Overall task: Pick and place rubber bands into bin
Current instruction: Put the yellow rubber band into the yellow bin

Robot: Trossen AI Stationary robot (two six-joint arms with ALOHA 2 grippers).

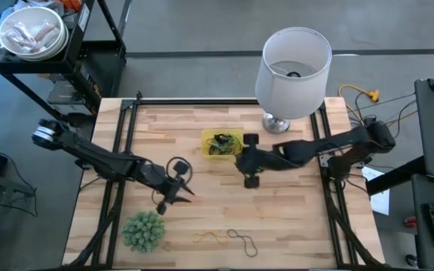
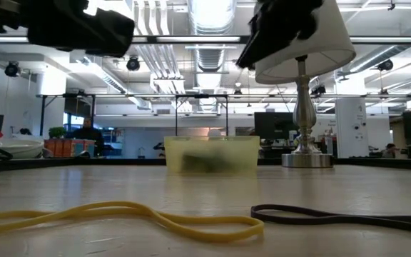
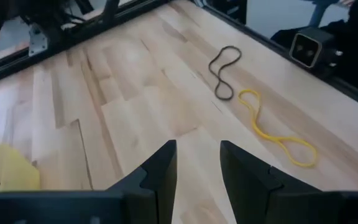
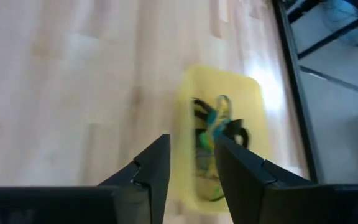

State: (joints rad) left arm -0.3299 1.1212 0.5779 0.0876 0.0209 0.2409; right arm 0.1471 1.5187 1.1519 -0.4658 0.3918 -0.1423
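The yellow bin point(image 1: 222, 143) sits on the table's far middle with several rubber bands point(image 4: 213, 134) inside it. It also shows in the low view point(image 2: 211, 153). Near the table's near edge lie a yellow rubber band point(image 1: 211, 239) point(image 3: 275, 130) and a black one point(image 1: 243, 239) point(image 3: 222, 71). My left gripper point(image 1: 179, 190) point(image 3: 197, 158) hovers open above the table's left middle, with both loose bands ahead of it. My right gripper point(image 1: 249, 164) point(image 4: 191, 158) hovers open just to the right and near side of the bin, holding nothing.
A white-shaded lamp point(image 1: 292, 71) stands on the far right of the table, behind the bin. A spiky green plant point(image 1: 143, 229) sits at the near left, to the left of the yellow band. Bare wood lies between the bin and the loose bands.
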